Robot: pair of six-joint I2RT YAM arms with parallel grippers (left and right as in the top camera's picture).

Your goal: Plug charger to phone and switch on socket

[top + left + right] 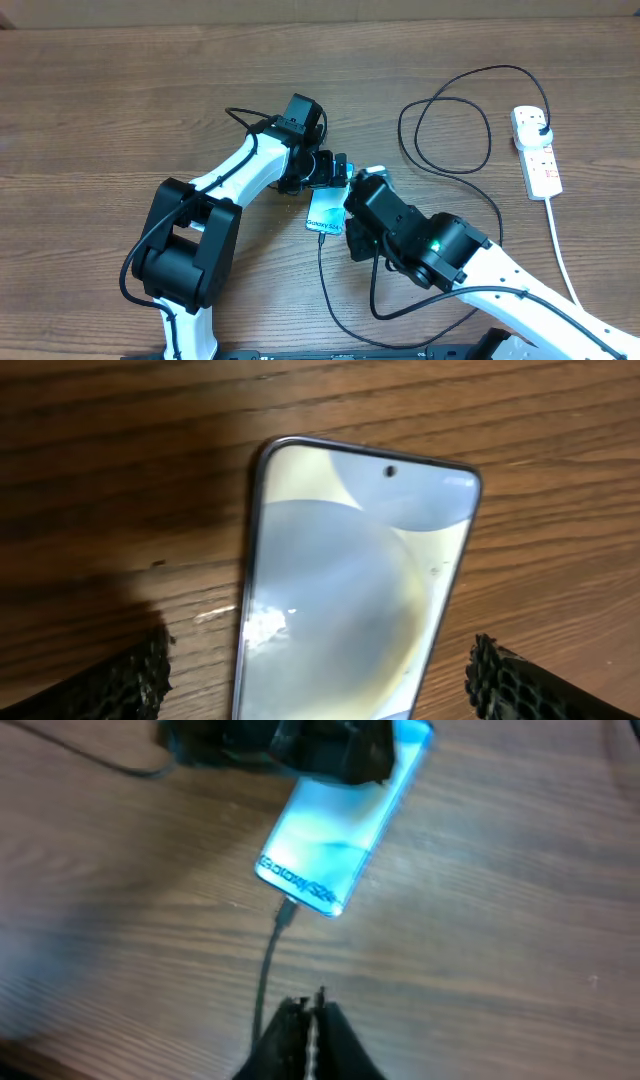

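Overhead: left tool [338, 172] apart, flanking phone [325, 212] edges; right tool [312, 1020] together beside charger [265, 970].

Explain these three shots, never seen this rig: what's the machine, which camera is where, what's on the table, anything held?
Two robot arms with two-finger grippers at a wooden table. The wide picture looks down from above; the other two come from a camera on each wrist. On the table: a lit phone, a black charger cable, and a white socket strip with the charger's plug in it. The left gripper is open, its fingers either side of the phone, not gripping. The right gripper is shut near the phone's bottom end, apparently empty; the cable passes beside it. The cable's tip meets the phone's bottom edge and looks plugged in.
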